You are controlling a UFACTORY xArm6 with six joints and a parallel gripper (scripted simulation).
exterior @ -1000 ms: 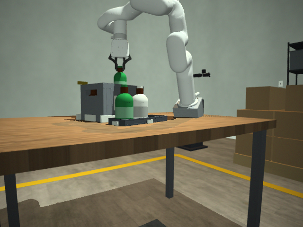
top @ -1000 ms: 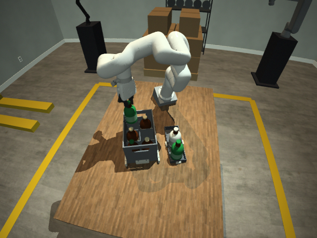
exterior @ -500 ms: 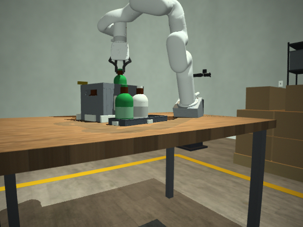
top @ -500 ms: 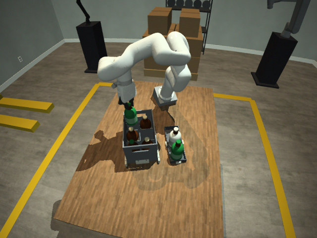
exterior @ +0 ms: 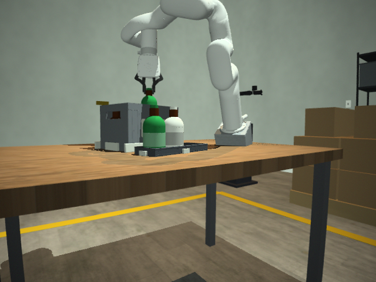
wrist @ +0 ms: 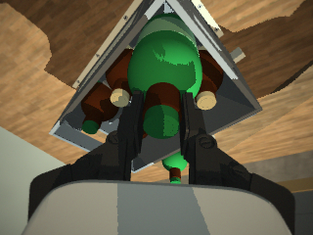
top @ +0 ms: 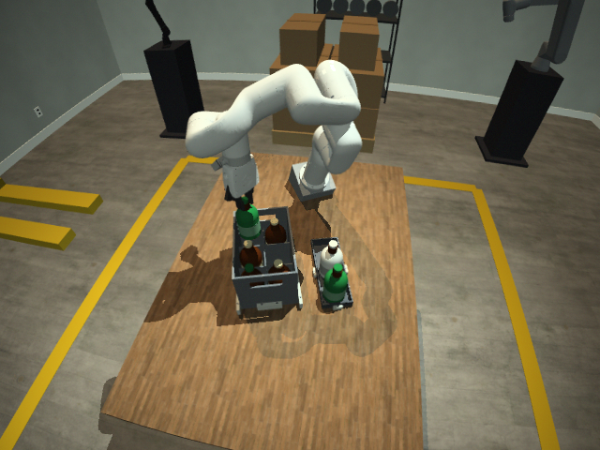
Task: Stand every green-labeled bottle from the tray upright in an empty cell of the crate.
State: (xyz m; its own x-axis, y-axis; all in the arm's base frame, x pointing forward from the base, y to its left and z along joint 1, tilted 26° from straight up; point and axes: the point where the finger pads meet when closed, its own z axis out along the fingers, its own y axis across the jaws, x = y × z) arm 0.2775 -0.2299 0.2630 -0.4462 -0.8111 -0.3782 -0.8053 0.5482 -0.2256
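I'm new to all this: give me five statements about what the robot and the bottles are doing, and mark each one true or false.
1. The jaws hold a green bottle by its neck. True.
2. The tray carries three bottles. False: it carries two.
3. A white bottle stands on the tray. True.
4. The held bottle is above the tray. False: it is at the crate, partly inside.
5. The tray's green bottle lies sideways. False: it stands upright.

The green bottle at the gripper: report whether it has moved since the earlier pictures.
Yes, down. The green bottle sits lower against the crate's rim in the exterior view than one second ago.
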